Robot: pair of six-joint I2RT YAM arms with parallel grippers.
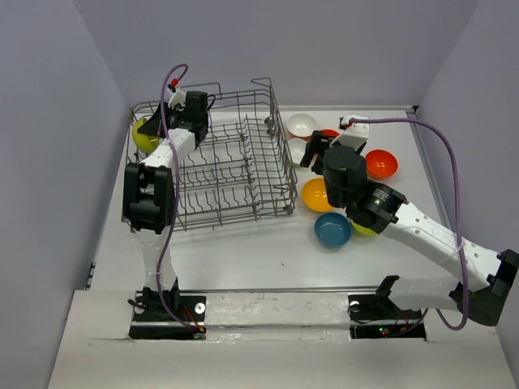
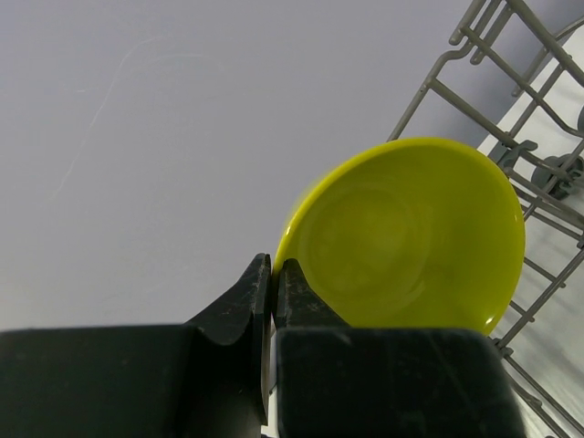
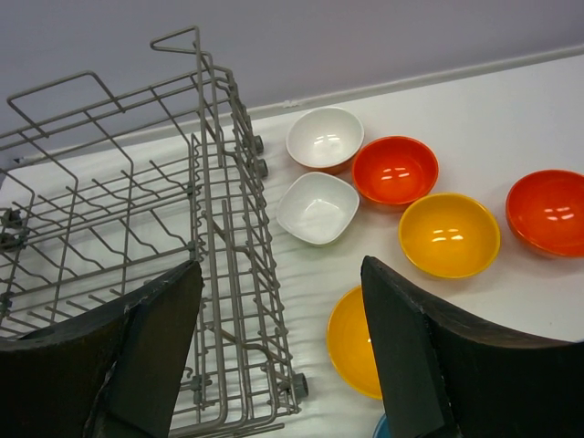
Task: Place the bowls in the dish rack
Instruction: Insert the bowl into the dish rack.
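The left hand (image 2: pixel 274 266) is pinching the rim of a lime green bowl (image 2: pixel 411 237), its fingers drawn narrow on the thin edge. It is holding that bowl tipped on its side at the far left corner of the dish rack (image 1: pixel 235 170). Whether the bowl is hanging inside the wire wall or just outside it, I cannot tell.

The right hand (image 3: pixel 281 269) is hovering with its fingers spread wide, gripping nothing, over the desk (image 1: pixel 243 251) just beside the rack's right wall.

The other bowls are sitting on the desk to the right of the rack. A white bowl (image 3: pixel 325 137) is lying farthest back, with a second white bowl (image 3: pixel 318 210) just in front of it and a red-orange bowl (image 3: pixel 394 170) close beside them. An orange-yellow bowl (image 3: pixel 449 234) and a second red-orange bowl (image 3: pixel 547 212) are sitting further right. Another orange-yellow bowl (image 3: pixel 351 342) is lying nearer, with the teal blue bowl (image 1: pixel 332 230) nearest of all. A second lime green bowl (image 1: pixel 363 231) is peeking out from under the right arm (image 1: pixel 422 231).
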